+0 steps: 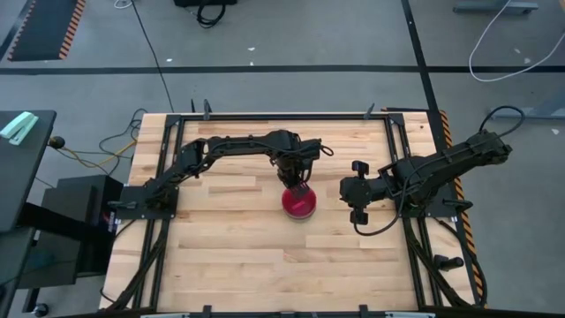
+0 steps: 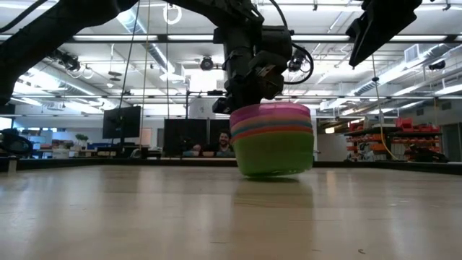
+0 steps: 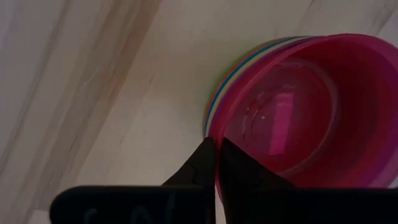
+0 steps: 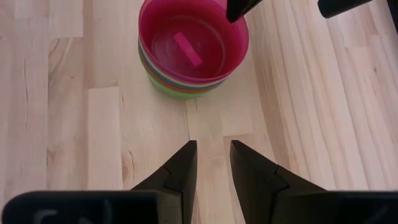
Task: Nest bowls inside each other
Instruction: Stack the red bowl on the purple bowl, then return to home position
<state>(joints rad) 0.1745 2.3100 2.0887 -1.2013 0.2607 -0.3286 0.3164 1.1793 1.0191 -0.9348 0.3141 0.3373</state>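
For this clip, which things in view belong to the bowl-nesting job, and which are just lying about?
Part of the job:
- stack of nested bowls, magenta-pink on top, green at the bottom
- left gripper, shut at the stack's rim
- right gripper, open, waiting beside the stack

Just lying about:
- table
- cables on the floor
- monitors in the room behind

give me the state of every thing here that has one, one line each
stack of bowls: nested, upright on the table, magenta-pink bowl on top, green bowl at the bottom
left gripper: shut on the rim of the magenta-pink bowl, one finger inside and one outside
right gripper: open, holding nothing, above the bare table beside the stack
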